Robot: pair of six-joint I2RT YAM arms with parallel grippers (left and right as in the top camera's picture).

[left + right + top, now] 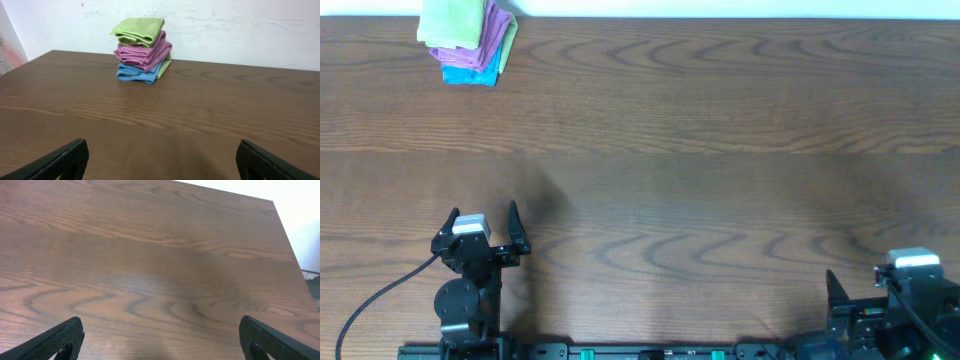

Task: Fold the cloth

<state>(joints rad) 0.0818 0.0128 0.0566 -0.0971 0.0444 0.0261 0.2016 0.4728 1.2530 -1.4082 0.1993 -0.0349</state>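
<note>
The cloth (453, 20) is lime green and lies folded on top of a small stack at the far left corner of the table. In the left wrist view the cloth (138, 31) caps the pile, well ahead of my fingers. My left gripper (483, 212) rests near the front left edge, far from the stack, open and empty. The left wrist view shows that gripper (161, 150) with its jaws wide apart over bare wood. My right gripper (865, 280) sits at the front right corner, and its own view shows it (160, 325) open with nothing between the fingers.
Under the cloth lie a purple folded cloth (145, 52) and a bright blue folded cloth (134, 73), with a green edge (165, 65) poking out between them. The wooden table (700, 190) ends at a white wall behind the stack. Its right edge (287, 235) shows in the right wrist view.
</note>
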